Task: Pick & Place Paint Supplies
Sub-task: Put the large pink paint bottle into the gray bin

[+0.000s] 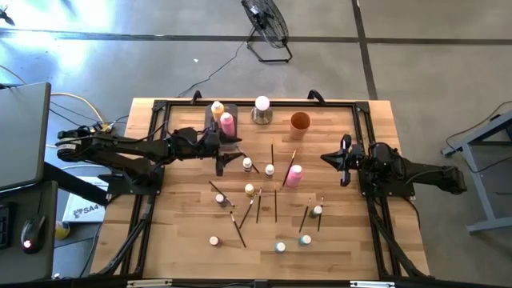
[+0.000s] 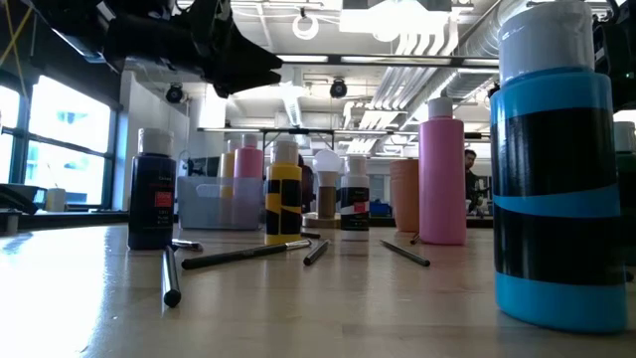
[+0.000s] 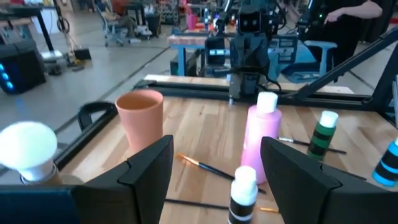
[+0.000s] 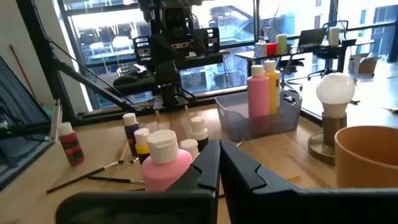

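Note:
Paint supplies are scattered over the wooden table. A larger pink bottle (image 1: 294,174) stands near the middle, among several tiny white-capped bottles (image 1: 250,190) and thin dark paintbrushes (image 1: 274,200) lying flat. Another pink bottle (image 1: 227,122) and a yellow one (image 1: 217,109) stand in the grey tray (image 1: 213,130) at the far left. My left gripper (image 1: 232,154) hovers level and open beside the tray. It points toward the table's right, at a tiny bottle (image 3: 242,193) and the pink bottle (image 3: 260,146), and touches nothing. My right gripper (image 1: 330,157) is shut and empty, right of the pink bottle (image 4: 165,165).
A white ball on a metal base (image 1: 262,108) and an orange cup (image 1: 300,122) stand at the far edge, right of the tray. A black frame (image 1: 364,128) runs round the table. A blue-and-black bottle (image 2: 556,169) stands near the front edge.

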Controlling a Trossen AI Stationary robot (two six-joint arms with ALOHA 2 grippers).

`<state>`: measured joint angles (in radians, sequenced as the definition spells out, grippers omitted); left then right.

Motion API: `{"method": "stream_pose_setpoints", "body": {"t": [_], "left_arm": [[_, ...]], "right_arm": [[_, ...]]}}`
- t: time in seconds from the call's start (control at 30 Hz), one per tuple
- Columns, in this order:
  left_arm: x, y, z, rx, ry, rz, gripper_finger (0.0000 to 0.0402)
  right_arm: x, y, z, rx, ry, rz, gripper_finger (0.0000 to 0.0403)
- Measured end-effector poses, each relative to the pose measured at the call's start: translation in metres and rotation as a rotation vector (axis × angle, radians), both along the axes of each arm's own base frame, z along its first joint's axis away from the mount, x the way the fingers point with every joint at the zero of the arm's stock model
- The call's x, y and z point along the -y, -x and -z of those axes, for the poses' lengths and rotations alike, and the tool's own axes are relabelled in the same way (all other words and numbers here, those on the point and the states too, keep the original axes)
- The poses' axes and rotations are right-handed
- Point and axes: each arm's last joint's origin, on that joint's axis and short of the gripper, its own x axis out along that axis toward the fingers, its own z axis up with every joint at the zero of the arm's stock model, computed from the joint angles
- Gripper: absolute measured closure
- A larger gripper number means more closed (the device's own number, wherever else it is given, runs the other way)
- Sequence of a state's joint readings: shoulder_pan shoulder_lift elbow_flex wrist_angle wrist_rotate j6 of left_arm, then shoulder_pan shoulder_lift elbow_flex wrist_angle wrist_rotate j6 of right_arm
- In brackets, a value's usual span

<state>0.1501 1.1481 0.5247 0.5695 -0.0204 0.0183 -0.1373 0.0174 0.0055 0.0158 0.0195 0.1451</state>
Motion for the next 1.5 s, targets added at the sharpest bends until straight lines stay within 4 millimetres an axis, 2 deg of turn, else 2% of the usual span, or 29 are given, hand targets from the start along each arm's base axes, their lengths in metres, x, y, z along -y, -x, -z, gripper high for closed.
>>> {"method": "stream_pose_setpoints", "body": {"t": [0.3,0.63,1.5], "left_arm": [[0.0,-0.0001,-0.0038,0.033,-0.036,0.0,0.0162],[0.0,-0.0005,-0.0036,0.035,-0.032,0.002,0.0162],[0.0,-0.0005,-0.0036,0.035,-0.035,0.003,0.0162]], "right_arm": [[0.0004,-0.0024,0.003,-0.016,-0.149,0.003,0.0399],[0.0009,-0.0058,0.008,-0.084,-0.103,0.007,0.0399],[-0.0001,-0.0064,0.0084,-0.092,-0.096,-0.028,0.0399]]}}
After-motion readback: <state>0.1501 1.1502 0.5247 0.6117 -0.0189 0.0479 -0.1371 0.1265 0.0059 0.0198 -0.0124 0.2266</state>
